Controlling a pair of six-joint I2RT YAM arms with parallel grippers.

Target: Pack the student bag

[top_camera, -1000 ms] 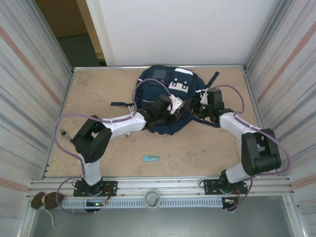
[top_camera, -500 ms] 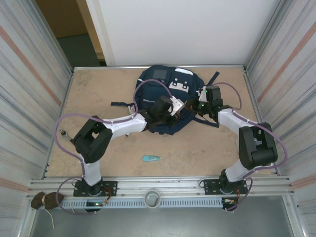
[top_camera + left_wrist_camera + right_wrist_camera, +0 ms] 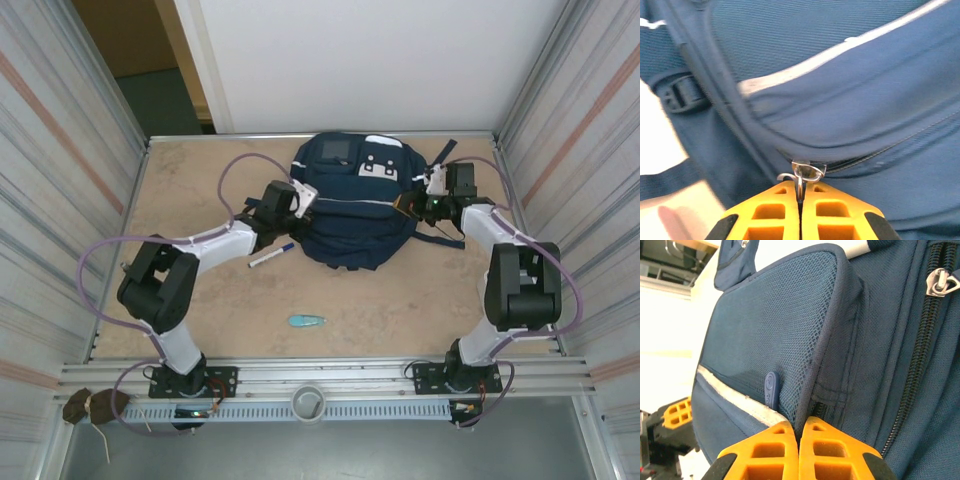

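The student bag (image 3: 355,215), a large navy backpack with a pale stripe, lies at the back centre of the table. My left gripper (image 3: 303,197) is at its left side. In the left wrist view its yellow fingers (image 3: 775,210) are shut on a metal zipper pull (image 3: 805,172) at the end of a dark zip line on the bag (image 3: 840,75). My right gripper (image 3: 425,205) is at the bag's right side. In the right wrist view this gripper (image 3: 799,424) is shut on the bound edge of the bag's mesh side pocket (image 3: 770,335).
A white pen with a blue cap (image 3: 270,256) lies on the table just left of the bag. A small teal object (image 3: 307,321) lies nearer the front, in the middle. Corrugated metal walls (image 3: 60,200) close in both sides. Dark straps (image 3: 440,160) trail at the bag's right.
The right gripper has shut on the pocket edge and pulled back to the right. The left gripper, with the zipper pull, has moved left. The bag has shifted slightly right, and the left arm no longer hides the pen.
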